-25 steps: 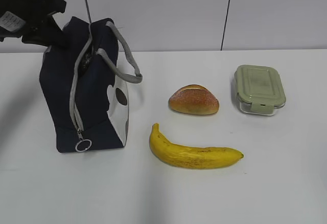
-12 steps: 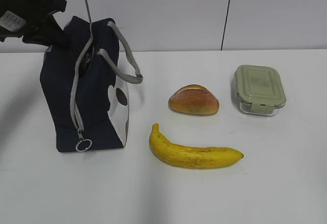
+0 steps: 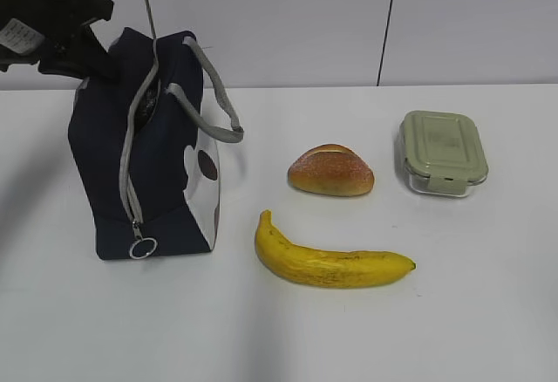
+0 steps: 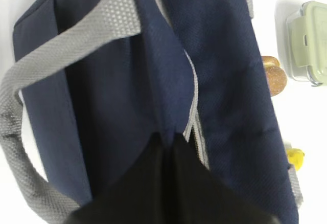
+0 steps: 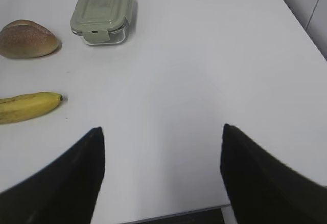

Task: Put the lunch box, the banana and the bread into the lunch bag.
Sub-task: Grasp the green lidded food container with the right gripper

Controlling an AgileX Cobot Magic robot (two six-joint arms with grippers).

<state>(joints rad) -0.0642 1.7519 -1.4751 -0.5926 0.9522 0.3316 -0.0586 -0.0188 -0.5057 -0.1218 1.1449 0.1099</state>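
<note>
At the upper left, my left tool (image 4: 171, 144) pinches the lunch bag (image 3: 148, 155) top edge; my right tool (image 5: 161, 132) hangs spread over bare tabletop (image 5: 204, 55), well apart from the bread (image 3: 331, 171), banana (image 3: 331, 255) and lunch box (image 3: 442, 153)

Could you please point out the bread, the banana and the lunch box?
bread (image 3: 330, 171), exterior view, middle of crust.
banana (image 3: 327, 262), exterior view, middle of peel.
lunch box (image 3: 442, 144), exterior view, centre of lid.
</note>
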